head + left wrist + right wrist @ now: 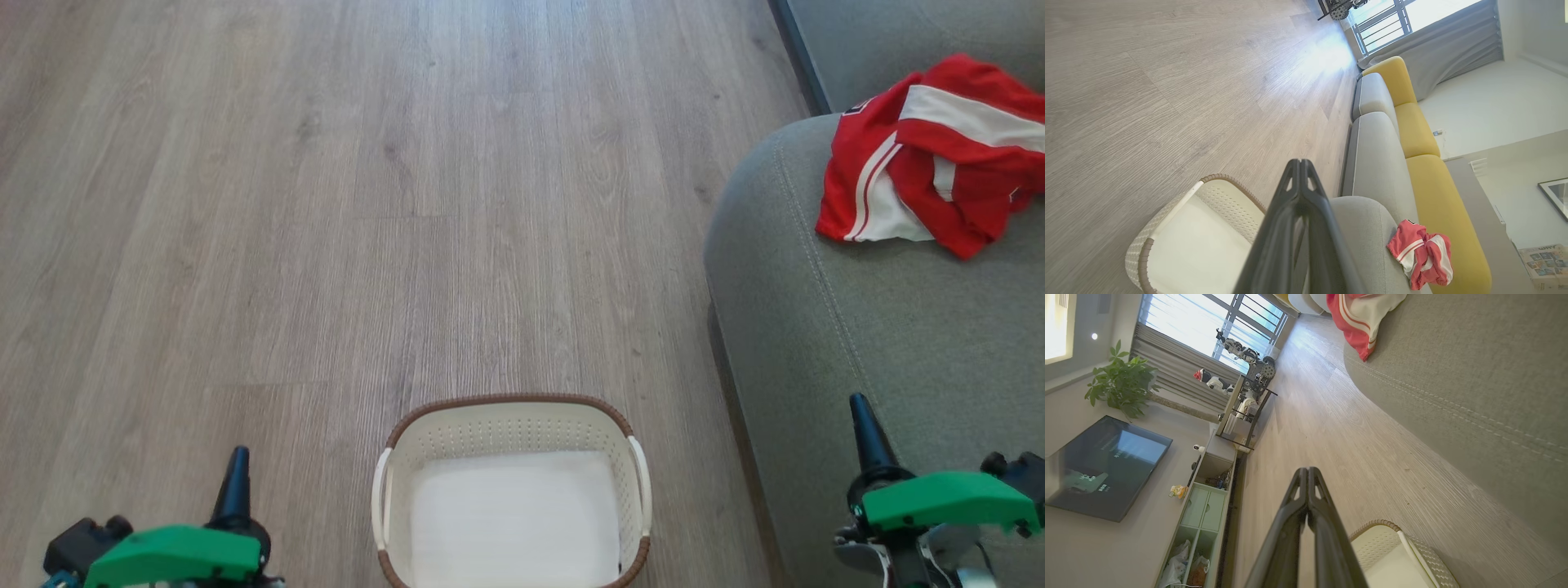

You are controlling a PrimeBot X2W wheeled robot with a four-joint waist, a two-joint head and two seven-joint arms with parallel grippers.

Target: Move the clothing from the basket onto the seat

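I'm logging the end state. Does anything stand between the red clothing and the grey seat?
Nothing visible does: the clothing lies crumpled directly on the seat. The basket on the floor shows a bare pale bottom, and the left hand and right hand are both shut, holding nothing.

grey wood-plank floor [326,204] spreads ahead of me from nine to one o'clock. my right wrist view has a dark television [1102,465] at nine o'clock, a leafy plant [1118,375] at ten, a green cabinet [1204,510] at eight. my left wrist view has yellow cushions [1414,130] at three, a grey curtain [1445,53] at two.
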